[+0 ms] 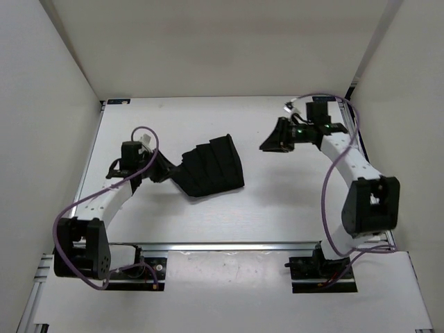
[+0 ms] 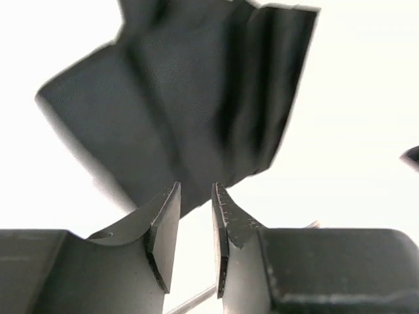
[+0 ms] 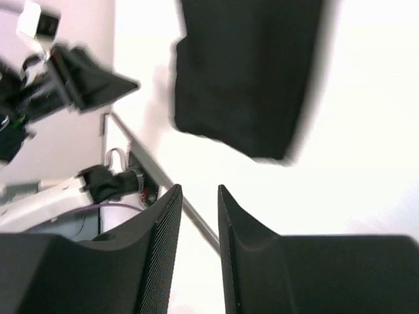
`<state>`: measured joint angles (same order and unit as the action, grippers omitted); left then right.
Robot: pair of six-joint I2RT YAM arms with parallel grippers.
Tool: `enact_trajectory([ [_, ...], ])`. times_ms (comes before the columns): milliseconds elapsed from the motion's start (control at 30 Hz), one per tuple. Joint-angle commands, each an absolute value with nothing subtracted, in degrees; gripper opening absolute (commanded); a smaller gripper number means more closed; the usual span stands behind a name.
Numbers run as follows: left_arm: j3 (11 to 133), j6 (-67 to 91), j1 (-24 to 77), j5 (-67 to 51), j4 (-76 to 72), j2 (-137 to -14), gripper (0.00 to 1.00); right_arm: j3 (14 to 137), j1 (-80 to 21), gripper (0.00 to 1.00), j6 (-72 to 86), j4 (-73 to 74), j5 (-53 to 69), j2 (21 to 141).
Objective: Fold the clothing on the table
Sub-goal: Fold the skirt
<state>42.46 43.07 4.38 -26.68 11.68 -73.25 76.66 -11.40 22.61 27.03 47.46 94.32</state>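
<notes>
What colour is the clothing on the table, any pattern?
The clothing is plain black with lengthwise pleats, seen best from the top external camera.

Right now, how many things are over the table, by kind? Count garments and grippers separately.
Clothing, black and pleated: 1
Grippers, both black, left gripper and right gripper: 2
Total: 3

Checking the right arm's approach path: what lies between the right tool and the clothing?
Nothing but bare table separates the right tool from the clothing; the top view shows this stretch plainly.
</notes>
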Motion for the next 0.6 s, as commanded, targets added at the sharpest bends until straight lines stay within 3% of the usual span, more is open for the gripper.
enact_trajectory([
  [0, 37.8, 34.4, 6.8, -24.3, 22.6, -68.7, 0.37, 67.5, -8.1, 0.34, 19.4, 30.5, 42.3, 88.8],
  [233, 34.4, 28.1, 5.9, -17.8, 32.4, -60.7, 0.43, 48.1, -0.1, 0.36, 25.0, 23.6, 43.6, 76.5],
  [400, 32.9, 28.2, 6.2, -19.8, 31.6, -60.4, 0.38, 47.2, 1.0, 0.37, 24.3, 25.2, 41.8, 76.1],
  [567, 31.4, 28.2, 6.2, -21.9, 31.4, -59.2, 0.45, 47.5, -2.5, 0.39, 24.8, 25.2, 40.6, 76.2],
])
